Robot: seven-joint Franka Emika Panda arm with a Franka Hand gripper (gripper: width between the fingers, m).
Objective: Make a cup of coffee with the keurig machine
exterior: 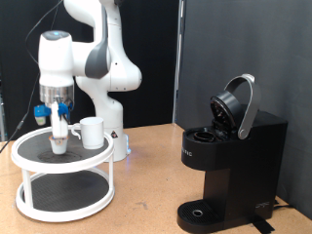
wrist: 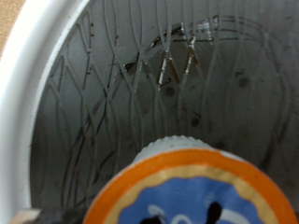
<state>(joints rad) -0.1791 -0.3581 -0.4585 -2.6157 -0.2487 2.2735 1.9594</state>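
The white cup (exterior: 92,132) stands upright on the top tier of a white round rack (exterior: 58,167), handle to the exterior view's left. My gripper (exterior: 60,136) points straight down just left of the cup, low over the rack's dark mesh, holding a small white coffee pod (exterior: 60,145). In the wrist view the pod's orange and blue top (wrist: 192,191) fills the lower part, very close and blurred, with the mesh (wrist: 140,84) behind it; a fingertip shows at the lower left edge. The black keurig machine (exterior: 234,161) stands at the exterior view's right with its lid (exterior: 237,105) raised.
The rack has a lower tier (exterior: 63,203) and stands on a wooden table (exterior: 146,200). The robot's base (exterior: 112,132) is just behind the rack. A black curtain (exterior: 214,49) hangs behind the scene.
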